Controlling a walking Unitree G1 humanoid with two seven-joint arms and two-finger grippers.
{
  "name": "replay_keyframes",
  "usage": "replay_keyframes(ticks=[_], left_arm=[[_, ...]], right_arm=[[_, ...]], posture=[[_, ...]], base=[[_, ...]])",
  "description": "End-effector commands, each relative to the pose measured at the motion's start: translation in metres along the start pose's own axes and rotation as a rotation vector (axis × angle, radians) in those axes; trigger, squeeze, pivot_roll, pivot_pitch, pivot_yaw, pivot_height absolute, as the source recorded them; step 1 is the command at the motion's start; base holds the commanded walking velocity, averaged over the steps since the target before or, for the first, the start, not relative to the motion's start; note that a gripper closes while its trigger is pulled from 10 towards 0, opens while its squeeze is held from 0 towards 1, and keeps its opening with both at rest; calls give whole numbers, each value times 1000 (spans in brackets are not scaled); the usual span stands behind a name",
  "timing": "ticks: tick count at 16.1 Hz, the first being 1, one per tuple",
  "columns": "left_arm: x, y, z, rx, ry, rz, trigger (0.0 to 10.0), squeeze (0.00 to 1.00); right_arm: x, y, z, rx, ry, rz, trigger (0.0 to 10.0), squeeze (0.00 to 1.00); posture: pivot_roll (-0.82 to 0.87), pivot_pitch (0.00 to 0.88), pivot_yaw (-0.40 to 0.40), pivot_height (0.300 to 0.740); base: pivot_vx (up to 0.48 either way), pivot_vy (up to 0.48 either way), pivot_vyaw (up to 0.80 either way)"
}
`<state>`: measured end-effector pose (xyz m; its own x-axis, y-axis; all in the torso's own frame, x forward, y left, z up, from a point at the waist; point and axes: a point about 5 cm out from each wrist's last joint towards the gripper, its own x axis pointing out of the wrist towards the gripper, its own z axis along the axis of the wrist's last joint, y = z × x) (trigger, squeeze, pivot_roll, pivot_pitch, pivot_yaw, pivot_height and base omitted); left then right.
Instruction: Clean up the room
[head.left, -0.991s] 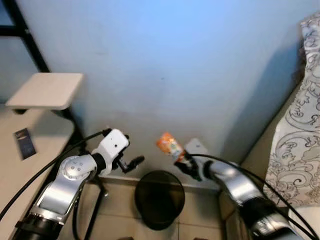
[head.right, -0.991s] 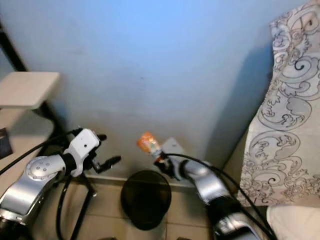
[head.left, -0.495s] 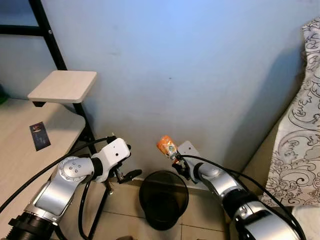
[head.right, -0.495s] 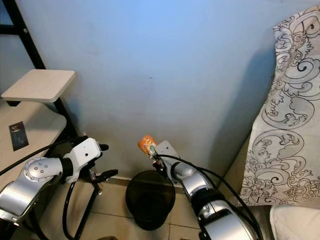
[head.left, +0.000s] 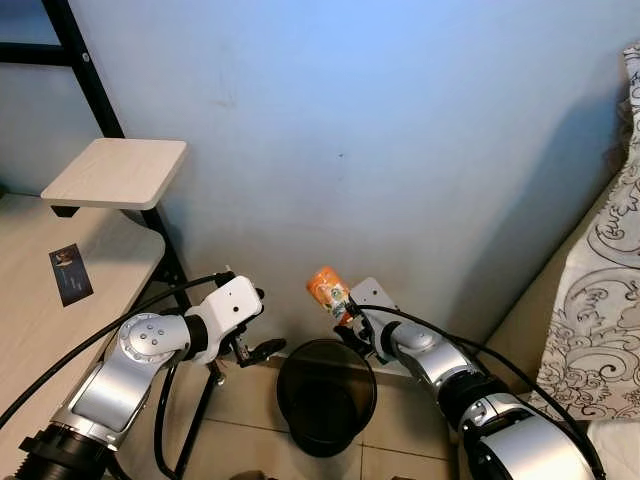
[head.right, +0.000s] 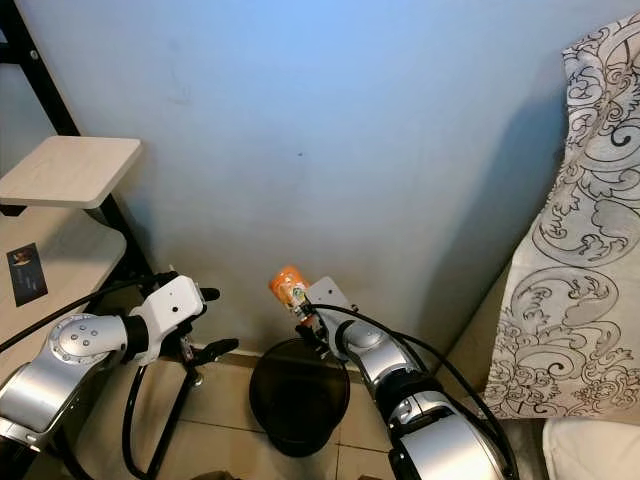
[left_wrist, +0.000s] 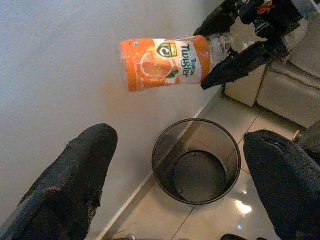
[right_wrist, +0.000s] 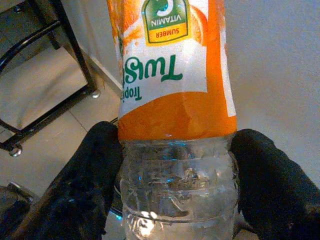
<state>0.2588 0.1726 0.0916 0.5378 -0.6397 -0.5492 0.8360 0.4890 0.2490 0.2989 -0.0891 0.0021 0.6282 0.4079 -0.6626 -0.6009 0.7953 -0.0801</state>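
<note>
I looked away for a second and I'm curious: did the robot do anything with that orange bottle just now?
Little changed. The right gripper kept its hold on the orange bottle, carrying it slightly lower, closer over the black bin. Most of the apparent shift is the camera moving. The left gripper stayed open beside the bin, holding nothing; the bottle has not been dropped.

Right tool (head.left: 343, 318) points left and down, fingers clamped on a bottle (head.left: 328, 292). Left tool (head.left: 262, 348) points right and down, fingers spread, holding nothing.

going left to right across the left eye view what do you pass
card on the desk → small wooden shelf → left gripper → orange bottle held by the right gripper → patterned cloth
</note>
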Motion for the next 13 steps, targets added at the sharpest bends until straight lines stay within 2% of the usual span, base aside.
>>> replay_keyframes(ticks=[1,6,9,10,12,13], left_arm=[[0,2,2,24,4,1,10000,0],[0,2,3,24,1,-2,10000,0],[1,3,4,20,-4,6,10000,0],[1,3,4,5,-14,22,10000,0],[3,7,11,-83,-101,161,10000,0],[3,8,12,-100,-119,187,10000,0]], right_arm=[[0,-1,5,1,-17,0,10000,1000],[1,2,0,22,-9,13,10000,1000],[-1,-2,-1,44,-35,-4,10000,1000],[-4,-8,0,74,-71,-31,10000,1000],[-17,-29,2,198,-205,-171,10000,1000],[-21,-33,2,226,-236,-204,10000,1000]], posture=[[45,0,2,740],[42,0,10,740],[43,0,10,740],[45,0,7,740],[34,0,10,740],[34,0,10,740]], base=[[0,0,0],[0,0,0],[0,0,0],[0,0,0],[0,0,0],[0,0,0]])
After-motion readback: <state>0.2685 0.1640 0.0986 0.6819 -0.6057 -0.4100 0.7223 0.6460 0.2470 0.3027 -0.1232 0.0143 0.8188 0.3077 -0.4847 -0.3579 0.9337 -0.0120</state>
